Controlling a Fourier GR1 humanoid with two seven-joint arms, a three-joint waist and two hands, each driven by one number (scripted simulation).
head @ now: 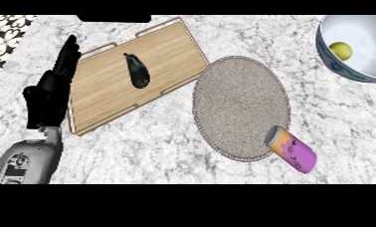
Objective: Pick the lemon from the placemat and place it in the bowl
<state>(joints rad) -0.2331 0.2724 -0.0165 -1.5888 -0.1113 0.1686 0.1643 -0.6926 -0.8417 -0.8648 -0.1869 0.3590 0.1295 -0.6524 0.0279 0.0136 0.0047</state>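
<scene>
Lowest in the view, the grey left forearm (29, 161) comes in at the bottom-left corner and ends in the black left hand (50, 91), which stands upright at the left edge with its fingers straight and pointing up, released and holding nothing. It rests just beside the left rim of a wooden tray (117, 96) that sits tilted on the marbled desk (161, 156). A dark eggplant (137, 70) lies on the tray near its middle.

Right of the tray, touching or almost touching its corner, lies the round grey placemat (238, 96). A purple can with an orange band (291, 150) lies on its side across the placemat's lower right edge, partly on the mat and partly on the desk.

At the upper right corner, cut by the edge of the view, stands the white bowl with a blue patterned outside (327, 54). The lemon (340, 50) lies inside the bowl, near its left inner wall. It is well apart from the left hand, on the opposite side of the desk, with tray and placemat between them. No right hand shows.
</scene>
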